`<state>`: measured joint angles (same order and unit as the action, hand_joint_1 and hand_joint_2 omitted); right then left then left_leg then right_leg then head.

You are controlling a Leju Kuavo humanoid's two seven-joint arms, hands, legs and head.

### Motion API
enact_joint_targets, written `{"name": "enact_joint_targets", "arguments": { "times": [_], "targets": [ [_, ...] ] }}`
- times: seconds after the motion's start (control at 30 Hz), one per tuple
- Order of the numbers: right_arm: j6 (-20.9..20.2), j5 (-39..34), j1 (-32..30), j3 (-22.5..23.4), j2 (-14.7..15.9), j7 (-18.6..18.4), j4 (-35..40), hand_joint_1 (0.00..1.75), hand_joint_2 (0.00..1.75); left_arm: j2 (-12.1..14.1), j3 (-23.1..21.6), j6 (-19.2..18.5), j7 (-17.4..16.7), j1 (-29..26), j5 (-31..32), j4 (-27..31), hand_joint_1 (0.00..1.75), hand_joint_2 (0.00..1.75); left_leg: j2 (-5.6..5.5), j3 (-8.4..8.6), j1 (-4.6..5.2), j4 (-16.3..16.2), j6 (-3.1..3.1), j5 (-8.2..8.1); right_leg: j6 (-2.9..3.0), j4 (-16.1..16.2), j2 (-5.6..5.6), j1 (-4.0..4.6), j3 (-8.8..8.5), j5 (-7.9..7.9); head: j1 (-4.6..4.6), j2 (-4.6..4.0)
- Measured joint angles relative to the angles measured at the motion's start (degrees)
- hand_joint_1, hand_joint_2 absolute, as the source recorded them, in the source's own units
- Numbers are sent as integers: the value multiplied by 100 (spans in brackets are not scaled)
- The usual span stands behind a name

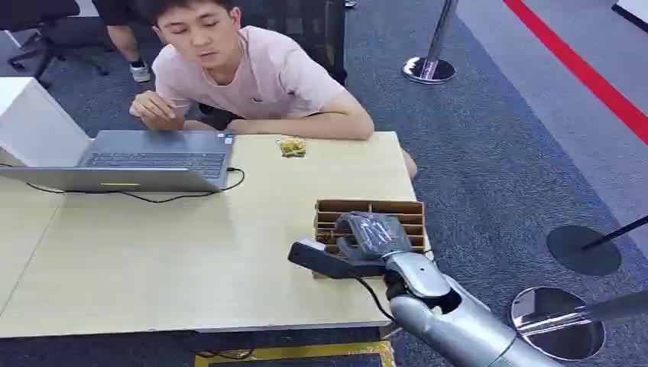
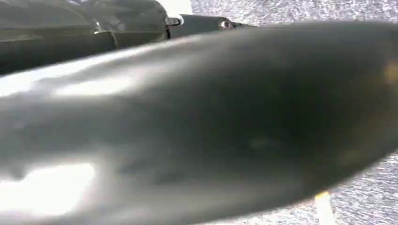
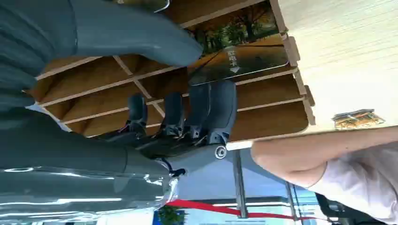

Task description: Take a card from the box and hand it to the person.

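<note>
The right hand (image 1: 372,237) hangs over the near left part of the wooden box (image 1: 397,208), palm down. In the right wrist view the hand (image 3: 155,108) has its thick thumb (image 3: 136,33) on one side and its dark fingers (image 3: 206,110) on the other, spread apart over the slots of the box (image 3: 263,112). Nothing is between them, so the hand is loose and holds nothing. A card (image 3: 239,58) with a picture of trees stands in one slot of the box, close to the fingertips, but not touching them as far as can be seen.

The box sits at the right edge of the light wood table (image 1: 191,252). Far across the table lies a small yellow and green thing (image 1: 291,146), well apart from the box. To the left is an open grey laptop (image 1: 145,159) with a black cable (image 1: 183,195) running from it. A person (image 1: 252,73) in a pink shirt leans on the far edge of the table.

The left hand is hidden, so its state cannot be told.
</note>
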<state>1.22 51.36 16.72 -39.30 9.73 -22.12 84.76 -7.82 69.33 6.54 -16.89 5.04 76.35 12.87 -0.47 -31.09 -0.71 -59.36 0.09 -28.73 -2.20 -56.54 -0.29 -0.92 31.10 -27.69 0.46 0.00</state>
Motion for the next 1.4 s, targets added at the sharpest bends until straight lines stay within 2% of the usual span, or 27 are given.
{"name": "enact_joint_targets", "arguments": {
  "times": [0.63,0.97,1.03,1.2,1.3,1.37,1.4],
  "targets": [
    [-85,-31,38,-83,-7,2,-2,101,175,0,2,0,-20,0,-11,0,0,0,0,-1,0,0,0,0,0,0,0,0,0,0,0,-2],
    [-118,-44,76,-160,-17,2,-9,106,175,0,4,0,-2,0,-13,-2,0,0,0,-1,0,0,0,0,0,0,0,0,0,0,0,0],
    [-118,-46,75,-164,-17,2,-9,115,175,0,4,2,11,0,-11,0,0,0,0,-1,0,0,0,0,0,0,0,0,0,0,0,-2],
    [-127,-48,75,-173,-11,0,-9,110,175,0,4,17,68,0,-11,-2,0,0,0,0,0,0,0,0,0,0,0,0,0,0,0,-2],
    [-131,-50,74,-192,-7,-4,-9,113,175,0,2,17,70,0,-9,-2,0,0,0,0,0,0,0,0,0,0,0,0,0,0,0,-2],
    [-136,-52,74,-212,-2,-15,-9,145,175,0,2,17,70,0,-2,0,0,0,0,0,0,0,0,0,0,0,0,0,0,0,0,-2],
    [-142,-52,74,-223,2,-17,-9,148,175,0,2,17,70,0,0,-2,0,0,0,0,0,0,0,0,0,0,0,0,0,0,0,-2]
  ]
}}
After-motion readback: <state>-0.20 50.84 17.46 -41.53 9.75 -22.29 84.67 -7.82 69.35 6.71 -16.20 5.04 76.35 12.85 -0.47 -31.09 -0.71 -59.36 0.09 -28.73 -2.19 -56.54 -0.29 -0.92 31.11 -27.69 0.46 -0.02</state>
